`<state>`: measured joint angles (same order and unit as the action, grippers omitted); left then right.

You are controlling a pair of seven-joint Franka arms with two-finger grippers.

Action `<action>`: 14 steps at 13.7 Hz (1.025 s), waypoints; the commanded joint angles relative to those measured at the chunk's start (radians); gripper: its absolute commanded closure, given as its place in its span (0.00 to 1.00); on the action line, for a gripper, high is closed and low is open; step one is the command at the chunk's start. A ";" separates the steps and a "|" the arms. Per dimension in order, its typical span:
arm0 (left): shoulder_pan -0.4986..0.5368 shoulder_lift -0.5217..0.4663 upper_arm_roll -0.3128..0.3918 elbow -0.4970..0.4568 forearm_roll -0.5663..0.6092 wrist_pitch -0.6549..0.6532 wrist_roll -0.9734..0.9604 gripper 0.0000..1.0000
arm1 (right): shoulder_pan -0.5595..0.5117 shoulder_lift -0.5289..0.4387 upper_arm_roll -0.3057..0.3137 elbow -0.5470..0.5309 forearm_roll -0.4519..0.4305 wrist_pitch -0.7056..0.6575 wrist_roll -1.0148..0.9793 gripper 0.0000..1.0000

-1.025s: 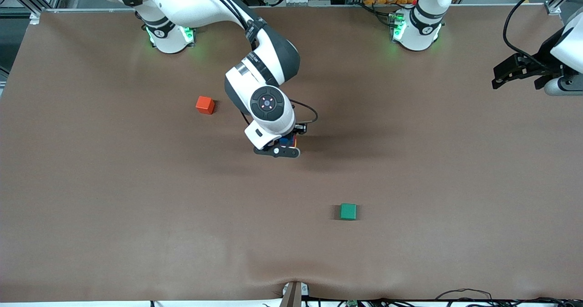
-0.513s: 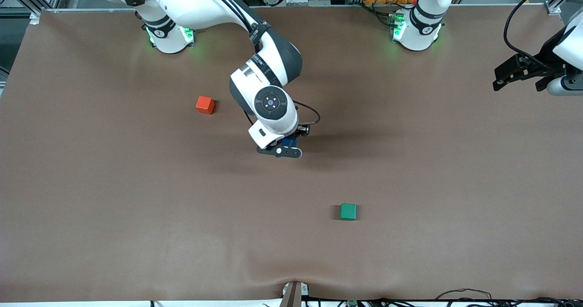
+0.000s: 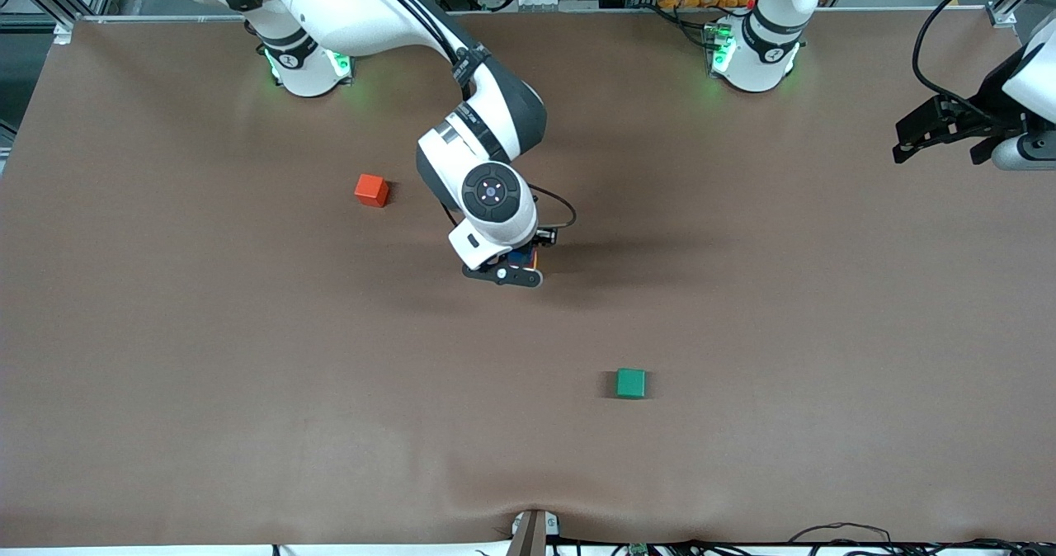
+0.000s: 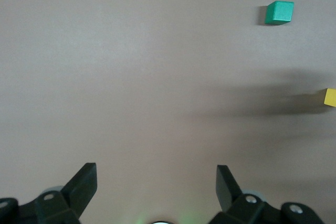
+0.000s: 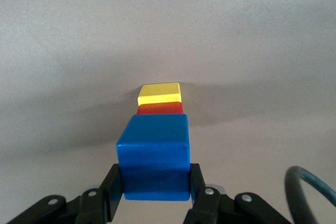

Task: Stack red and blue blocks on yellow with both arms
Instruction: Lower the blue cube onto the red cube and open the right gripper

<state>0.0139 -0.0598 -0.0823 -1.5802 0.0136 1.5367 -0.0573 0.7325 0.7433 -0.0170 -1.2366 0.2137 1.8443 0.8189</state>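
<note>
My right gripper (image 5: 156, 176) is shut on the blue block (image 5: 153, 153) near the table's middle. Directly below it is the red block (image 5: 160, 109), which sits on the yellow block (image 5: 159, 94). A thin strip of red shows under the blue block. I cannot tell whether the blue block touches the red one. In the front view the right arm's wrist hides most of the stack, and the right gripper (image 3: 513, 274) shows just below it. My left gripper (image 3: 940, 145) waits open and empty in the air at the left arm's end of the table. The yellow block (image 4: 331, 97) shows at the edge of the left wrist view.
An orange-red cube (image 3: 371, 190) lies toward the right arm's end of the table, a little farther from the front camera than the stack. A green cube (image 3: 631, 383) lies nearer to the front camera, also seen as the green cube (image 4: 279, 12) in the left wrist view.
The right arm's wrist has shifted slightly over the stack with the blue block still held. The left arm has hardly moved.
</note>
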 commanded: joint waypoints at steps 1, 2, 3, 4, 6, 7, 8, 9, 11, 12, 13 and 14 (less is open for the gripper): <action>0.001 -0.023 0.003 -0.006 -0.014 0.002 0.020 0.00 | 0.010 -0.012 -0.004 -0.021 -0.014 0.003 0.025 1.00; 0.001 -0.022 0.003 0.000 -0.014 0.002 0.022 0.00 | 0.011 -0.012 -0.004 -0.032 -0.014 0.004 0.025 1.00; 0.001 -0.022 0.003 0.003 -0.014 0.000 0.022 0.00 | 0.013 -0.012 -0.004 -0.034 -0.016 0.004 0.023 1.00; 0.001 -0.023 0.003 0.006 -0.012 0.000 0.021 0.00 | 0.016 -0.012 -0.004 -0.034 -0.016 0.006 0.023 1.00; 0.001 -0.020 0.003 0.026 -0.011 -0.006 0.020 0.00 | 0.018 -0.012 -0.004 -0.031 -0.016 0.012 0.025 0.99; 0.000 -0.018 0.003 0.035 -0.009 -0.016 0.022 0.00 | 0.015 -0.012 -0.004 -0.030 -0.014 0.004 0.026 0.68; 0.000 -0.015 0.004 0.043 -0.006 -0.024 0.022 0.00 | 0.015 -0.013 -0.004 -0.030 -0.014 0.001 0.025 0.01; 0.000 -0.015 0.004 0.043 -0.003 -0.027 0.021 0.00 | 0.011 -0.013 -0.004 -0.032 -0.014 0.001 0.025 0.00; 0.000 -0.014 0.004 0.043 -0.001 -0.029 0.019 0.00 | 0.004 -0.018 -0.004 -0.029 -0.013 0.000 0.022 0.00; -0.002 -0.014 0.003 0.043 0.006 -0.029 0.019 0.00 | 0.001 -0.021 -0.004 -0.029 -0.013 0.000 0.019 0.00; -0.002 -0.014 0.003 0.043 0.009 -0.032 0.019 0.00 | -0.001 -0.024 -0.004 -0.024 -0.010 -0.008 0.017 0.00; -0.002 -0.014 0.003 0.043 0.009 -0.036 0.019 0.00 | -0.008 -0.031 -0.004 -0.018 -0.004 -0.019 0.017 0.00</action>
<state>0.0140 -0.0641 -0.0815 -1.5444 0.0139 1.5236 -0.0573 0.7357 0.7401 -0.0256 -1.2496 0.2137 1.8437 0.8209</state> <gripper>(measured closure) 0.000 0.000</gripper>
